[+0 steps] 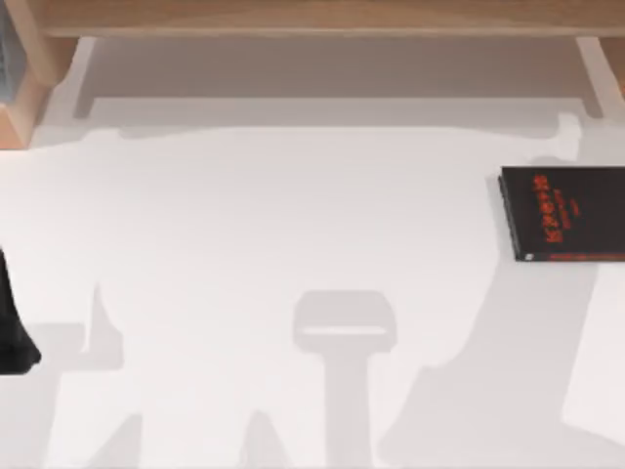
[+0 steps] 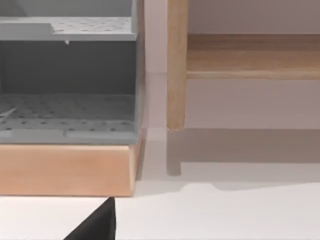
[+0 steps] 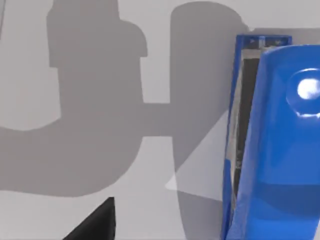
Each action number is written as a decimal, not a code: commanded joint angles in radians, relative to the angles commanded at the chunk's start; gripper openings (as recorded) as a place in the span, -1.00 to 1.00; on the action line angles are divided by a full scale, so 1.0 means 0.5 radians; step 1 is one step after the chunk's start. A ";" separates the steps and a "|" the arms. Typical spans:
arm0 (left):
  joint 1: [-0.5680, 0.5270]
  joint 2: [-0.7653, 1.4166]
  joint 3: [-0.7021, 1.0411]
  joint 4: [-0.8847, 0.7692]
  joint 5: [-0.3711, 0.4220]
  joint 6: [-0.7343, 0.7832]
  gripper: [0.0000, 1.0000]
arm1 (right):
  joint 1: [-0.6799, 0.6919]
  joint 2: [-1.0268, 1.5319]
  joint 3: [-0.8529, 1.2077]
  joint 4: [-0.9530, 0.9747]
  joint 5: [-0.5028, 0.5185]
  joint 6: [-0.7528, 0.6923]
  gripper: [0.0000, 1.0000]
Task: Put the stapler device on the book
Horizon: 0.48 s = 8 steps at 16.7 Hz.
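The bright blue stapler device (image 3: 272, 145) lies on the white table, seen close up in the right wrist view, with its long body running along the picture's right side. A dark part of my right gripper (image 3: 95, 222) shows just beside it, apart from it. The black book (image 1: 564, 213) with red lettering lies flat at the table's right edge, partly cut off by the top view's border. My left arm (image 1: 12, 332) is parked at the table's left edge, and a dark part of its gripper (image 2: 95, 225) points toward the shelf.
A wooden shelf frame (image 1: 322, 20) runs along the table's back edge. A grey perforated organiser (image 2: 67, 80) on a wooden base (image 2: 67, 170) stands at the back left corner. A wooden post (image 2: 176, 65) rises beside it.
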 joint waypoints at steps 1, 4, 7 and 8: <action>0.000 0.000 0.000 0.000 0.000 0.000 1.00 | 0.000 -0.004 -0.020 0.016 0.000 0.000 1.00; 0.000 0.000 0.000 0.000 0.000 0.000 1.00 | -0.001 -0.010 -0.077 0.064 0.000 0.000 1.00; 0.000 0.000 0.000 0.000 0.000 0.000 1.00 | 0.000 -0.012 -0.127 0.115 0.000 0.001 1.00; 0.000 0.000 0.000 0.000 0.000 0.000 1.00 | 0.001 -0.012 -0.142 0.132 0.000 0.001 1.00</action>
